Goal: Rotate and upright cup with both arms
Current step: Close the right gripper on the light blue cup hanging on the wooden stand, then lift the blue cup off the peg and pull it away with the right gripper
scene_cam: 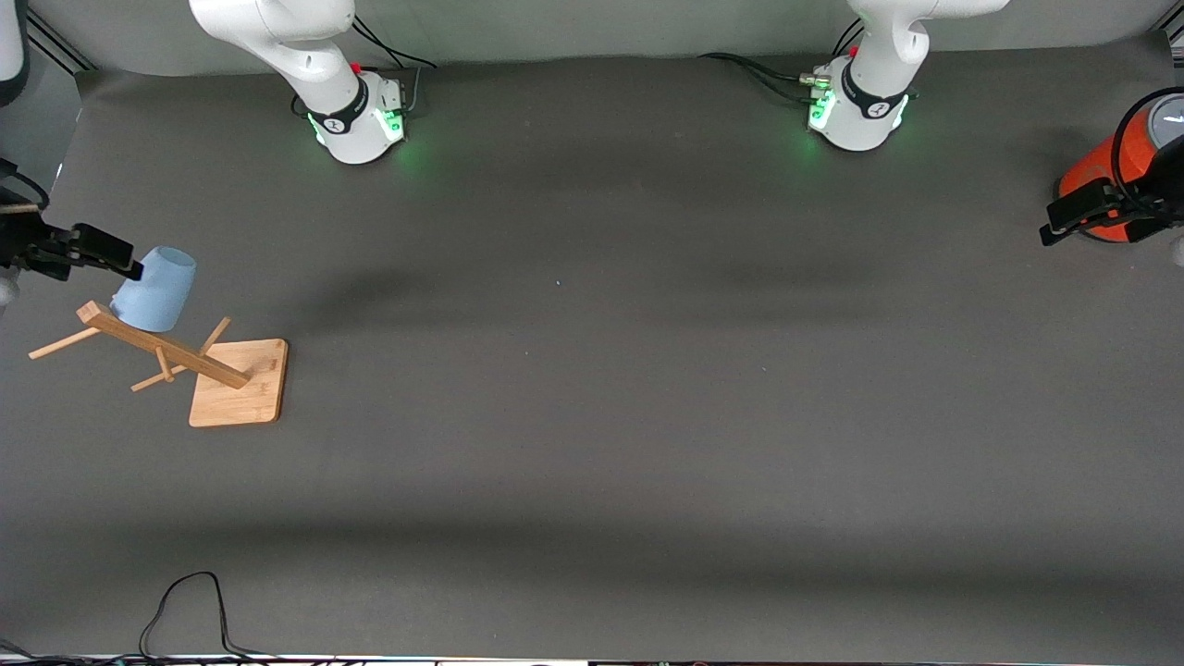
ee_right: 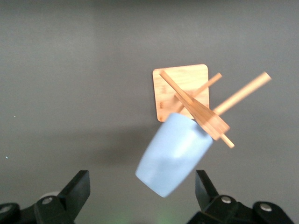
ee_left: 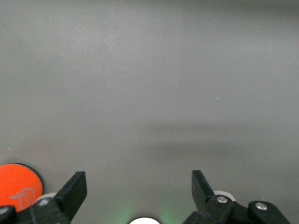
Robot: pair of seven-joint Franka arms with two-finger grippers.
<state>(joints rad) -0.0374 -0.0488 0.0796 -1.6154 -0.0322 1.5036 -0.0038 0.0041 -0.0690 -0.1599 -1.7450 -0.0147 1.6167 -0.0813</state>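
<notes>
cup point(scene_cam: 155, 290) being hung mouth-down on rack point(scene_cam: 165, 350) peg | right gripper point(ee_right: 140, 193) being held wide open, empty, over it | left gripper point(ee_left: 139, 191) open, empty, waiting | risk: rack being tipped by careless lift

A wooden peg rack point(scene_cam: 176, 356) stands at nine o'clock on the dark table point(scene_cam: 592, 416). An orange cylinder point(scene_cam: 1101, 185) sits at three o'clock. A black cable point(scene_cam: 190, 610) trails at seven.

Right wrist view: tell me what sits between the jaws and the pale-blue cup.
Nothing. In the right wrist view, only bare grey table separates the open right gripper from the pale-blue tapered cup hung on the wooden peg rack.
</notes>
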